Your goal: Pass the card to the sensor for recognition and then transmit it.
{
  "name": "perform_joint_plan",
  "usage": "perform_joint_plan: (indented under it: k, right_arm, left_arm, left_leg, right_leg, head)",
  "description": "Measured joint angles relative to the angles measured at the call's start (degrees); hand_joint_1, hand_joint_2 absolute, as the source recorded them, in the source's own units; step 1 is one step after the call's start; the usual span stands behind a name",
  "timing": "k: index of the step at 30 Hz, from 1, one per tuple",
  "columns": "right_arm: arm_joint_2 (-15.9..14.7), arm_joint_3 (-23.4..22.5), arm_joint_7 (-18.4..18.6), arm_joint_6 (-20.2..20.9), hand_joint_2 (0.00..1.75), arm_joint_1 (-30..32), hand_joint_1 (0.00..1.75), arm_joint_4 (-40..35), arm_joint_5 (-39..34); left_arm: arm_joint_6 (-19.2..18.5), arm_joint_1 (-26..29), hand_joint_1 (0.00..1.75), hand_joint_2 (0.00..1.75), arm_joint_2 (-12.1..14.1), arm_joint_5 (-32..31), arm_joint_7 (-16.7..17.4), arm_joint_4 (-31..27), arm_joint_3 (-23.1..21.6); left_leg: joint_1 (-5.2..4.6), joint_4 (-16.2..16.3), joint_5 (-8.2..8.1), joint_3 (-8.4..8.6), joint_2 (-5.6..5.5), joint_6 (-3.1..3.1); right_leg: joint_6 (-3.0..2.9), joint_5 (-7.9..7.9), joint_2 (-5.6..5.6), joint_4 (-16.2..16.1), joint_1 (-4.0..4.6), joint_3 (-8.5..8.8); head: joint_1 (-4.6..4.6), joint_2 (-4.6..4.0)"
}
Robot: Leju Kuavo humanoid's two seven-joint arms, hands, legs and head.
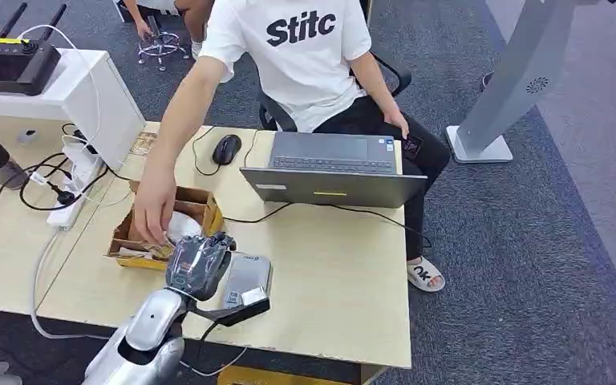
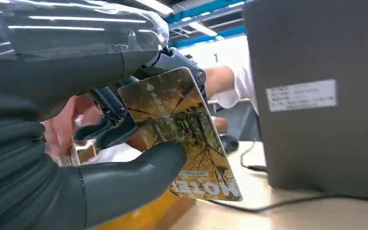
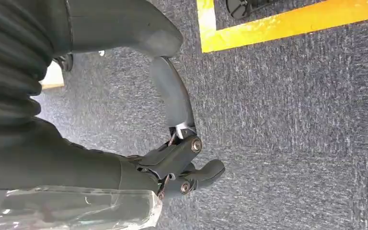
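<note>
One desk (image 1: 337,273), pale wood, under the left hand (image 1: 199,265); one open grey laptop (image 1: 333,170) beyond and to the right of that hand, its lid back facing the robot, seen close in the left wrist view as a dark grey slab (image 2: 316,96) with one white label. One person in a white printed shirt (image 1: 297,48) seated behind the laptop, one arm stretched toward the hand, the person's hand (image 1: 154,210) reaching into one open cardboard box (image 1: 200,210) just beyond and left of the robot's fingers. One white cabinet (image 1: 72,104) far left of the hand, carrying one black controller (image 1: 12,58) with two antennas. One grey sensor pad (image 1: 249,279) flat on the desk, just beside the left hand on its right. One black mouse (image 1: 226,148) beyond the box, near the laptop's left corner. One card (image 2: 182,132), yellow-brown with a tree pattern, pinched between the thick grey thumb (image 2: 134,179) and the darker fingers (image 2: 110,127) of the left hand, standing roughly on edge and tilted, above the desk surface and apart from it. Right hand (image 3: 172,158) over grey carpet, fingers loosely curled inward, nothing in it.
</note>
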Motion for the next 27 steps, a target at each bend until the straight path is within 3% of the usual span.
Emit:
perform_joint_plan:
  k: [27]
  right_arm:
    - [0.0,0.0,0.1,-0.2,1.75,0.0,0.00,0.1,0.2]
  left_arm:
    - [-3.4,2.3,1.75,1.75,1.8,3.3,0.9,0.5,-3.6]
  left_leg:
    - [0.00,0.0,0.00,-0.01,0.00,0.00]
  right_leg:
    - [0.00,-0.01,0.00,0.0,0.00,-0.01]
  head:
    - [-0.02,0.00]
